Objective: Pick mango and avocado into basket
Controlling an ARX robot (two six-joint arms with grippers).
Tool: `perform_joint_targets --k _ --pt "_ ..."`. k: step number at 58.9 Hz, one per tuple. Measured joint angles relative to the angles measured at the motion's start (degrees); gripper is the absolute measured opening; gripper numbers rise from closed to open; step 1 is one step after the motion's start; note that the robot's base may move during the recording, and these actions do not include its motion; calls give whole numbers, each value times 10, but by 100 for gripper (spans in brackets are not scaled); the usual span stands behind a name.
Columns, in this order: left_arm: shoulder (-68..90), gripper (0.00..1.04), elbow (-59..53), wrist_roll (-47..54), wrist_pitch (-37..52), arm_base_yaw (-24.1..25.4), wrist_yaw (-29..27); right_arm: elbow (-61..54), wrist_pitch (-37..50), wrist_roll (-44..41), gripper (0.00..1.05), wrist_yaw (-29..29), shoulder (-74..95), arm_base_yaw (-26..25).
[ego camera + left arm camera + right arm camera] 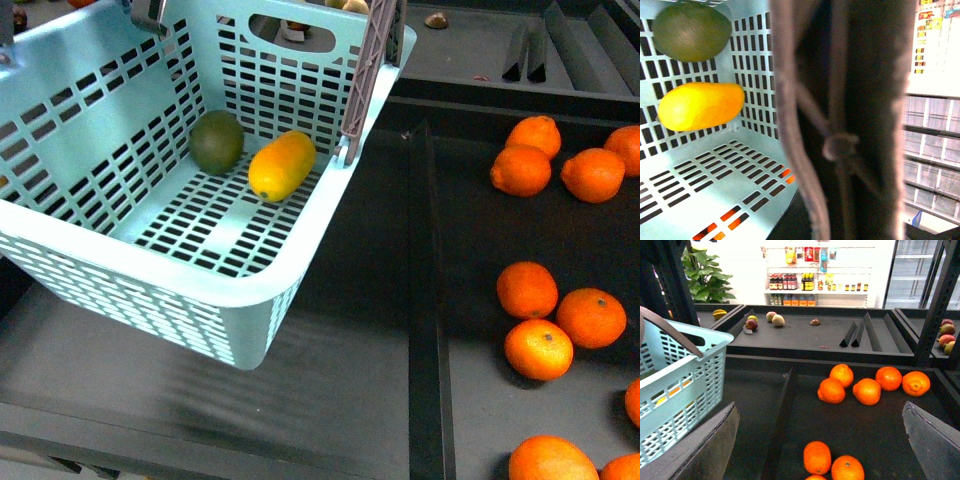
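Observation:
The light turquoise basket (150,270) hangs tilted above the dark shelf at the left of the front view. Inside it a yellow-orange mango (281,165) lies beside a dark green avocado (216,141); both rest against the far wall. The left wrist view shows the same mango (700,106) and avocado (691,31) close up, with the brown handle (840,120) filling the middle where my left gripper is shut on the basket. My right gripper (822,445) is open above the shelf, with the basket (675,390) off to one side of it.
Several round oranges (545,300) lie scattered in the right-hand shelf bay, past a raised black divider (425,300). More oranges (867,385) lie under and beyond the right gripper. A back shelf holds a few small fruits (772,318) and black wedge dividers (855,335).

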Motion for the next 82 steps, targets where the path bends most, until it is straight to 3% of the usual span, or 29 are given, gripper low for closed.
perform_joint_targets --k 11,27,45,61,76,82 --pt "55 5 24 0 2 44 47 0 0 0 97 0 0 0" --pt "199 5 143 79 -35 97 133 0 0 0 97 0 0 0" --pt "280 5 201 92 22 105 165 0 0 0 97 0 0 0" --pt "265 5 131 86 60 97 158 0 0 0 97 0 0 0" --pt "215 52 59 47 78 97 120 0 0 0 97 0 0 0" --pt "176 71 22 11 68 99 70 0 0 0 97 0 0 0"
